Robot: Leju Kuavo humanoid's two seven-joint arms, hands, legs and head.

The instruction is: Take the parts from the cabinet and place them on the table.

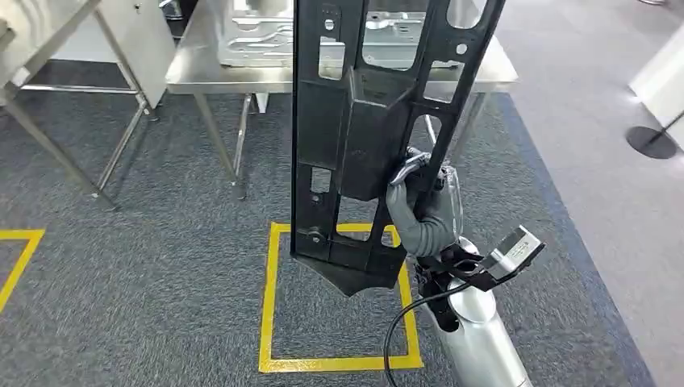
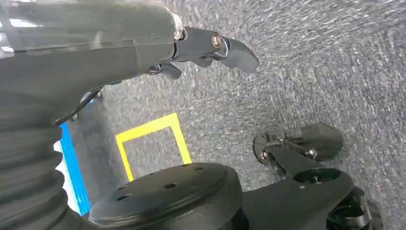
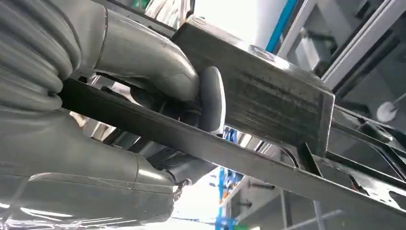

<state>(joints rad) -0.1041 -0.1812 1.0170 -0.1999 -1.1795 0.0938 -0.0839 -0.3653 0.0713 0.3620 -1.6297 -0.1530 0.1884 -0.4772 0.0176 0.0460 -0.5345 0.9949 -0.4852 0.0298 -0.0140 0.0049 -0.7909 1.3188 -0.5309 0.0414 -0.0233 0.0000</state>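
Observation:
A long black frame part [image 1: 367,121] with cut-outs and a boxy middle block is held upright in front of me. My right hand [image 1: 423,214] grips its right rail near the lower end of the block. In the right wrist view the thumb [image 3: 210,98] presses against the block of the part [image 3: 268,105], with the rail running across under it. Ahead stands the steel table [image 1: 193,68], with a silver stamped panel [image 1: 258,36] lying on it. My left hand [image 2: 206,48] hangs over the carpet, holding nothing, its fingers loosely extended.
A yellow taped square [image 1: 270,322] marks the grey carpet below the part. A second steel table frame [image 1: 48,129] stands at the left. A black round stand base [image 1: 652,141] sits on the lighter floor at the right. More yellow tape [image 1: 20,250] lies far left.

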